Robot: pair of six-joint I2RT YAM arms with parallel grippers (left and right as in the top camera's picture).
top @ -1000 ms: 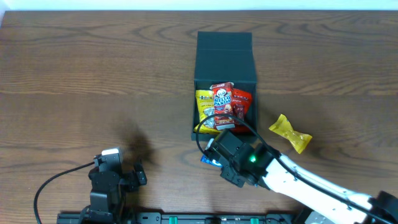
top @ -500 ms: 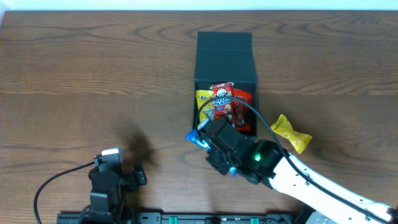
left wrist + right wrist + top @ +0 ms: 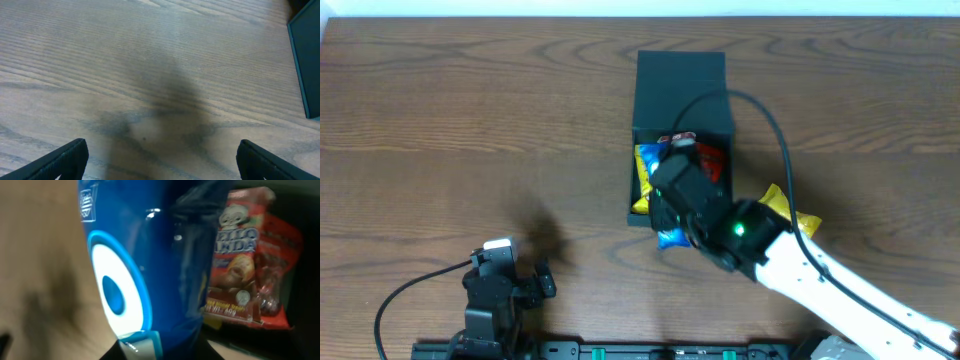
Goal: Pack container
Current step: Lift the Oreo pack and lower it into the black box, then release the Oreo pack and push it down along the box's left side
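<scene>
One red packet (image 3: 239,265) says "Hello Panda". There is one container (image 3: 680,85), and it sits open in the middle of the surface (image 3: 470,120). There are two red packets, two yellow ones and one blue one. The right tool (image 3: 672,190) pinches the blue packet (image 3: 130,270) over the container's front. A second ago it was lower down, in front of the container. One yellow packet (image 3: 792,218) lies on the surface near the container's right side. The left tool (image 3: 161,150) is wide open and holds nothing.

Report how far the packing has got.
Done: the Hello Panda packet and a red packet lie in the open container. In hand: the right claw is shut on a blue packet over the container's front. To do: the yellow packet on the table beside it, then the lid. The left claw is open.
</scene>
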